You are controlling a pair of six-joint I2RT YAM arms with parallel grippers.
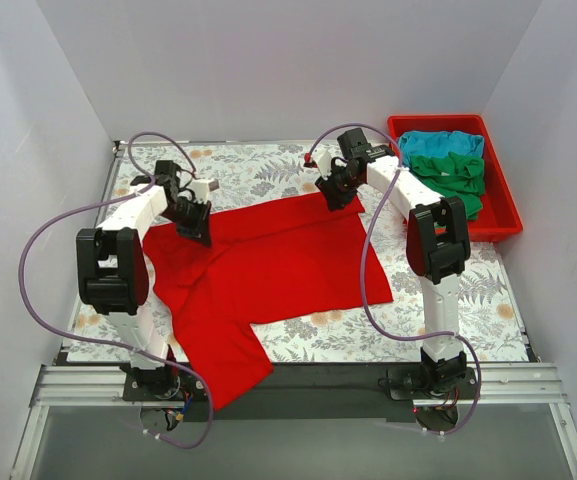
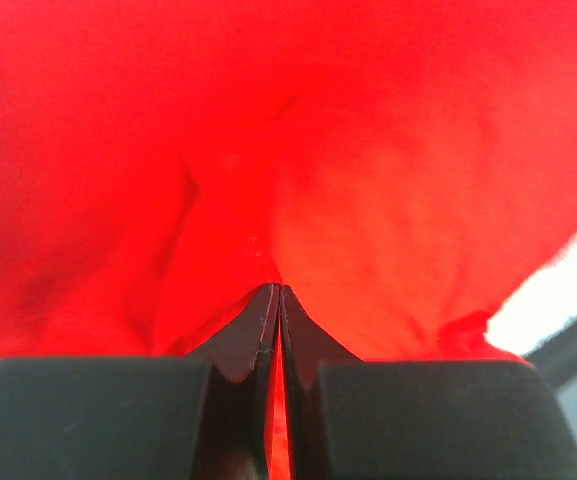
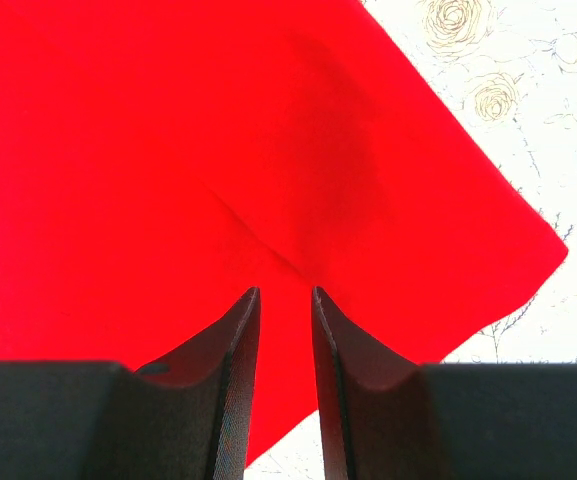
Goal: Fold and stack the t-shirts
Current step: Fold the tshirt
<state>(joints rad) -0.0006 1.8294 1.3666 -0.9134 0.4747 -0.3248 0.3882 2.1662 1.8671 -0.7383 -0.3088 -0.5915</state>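
Floral table cover (image 1: 488, 300) carries the red shirt (image 1: 268, 270), spread flat; right of it a tray (image 1: 438, 122) holds the green shirt (image 1: 458, 180) and blue shirt (image 1: 443, 143). We find the left gripper (image 1: 194, 222) well in from its far left corner, the right gripper (image 1: 338, 190) at its far right corner, cloth running nearward from both. Left wrist: jaws clamped together on red cloth. Right wrist: jaws slightly apart over the shirt; grip we cannot tell.

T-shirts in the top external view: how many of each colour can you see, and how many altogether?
red t-shirt: 1
dark green t-shirt: 1
turquoise t-shirt: 1
Total: 3
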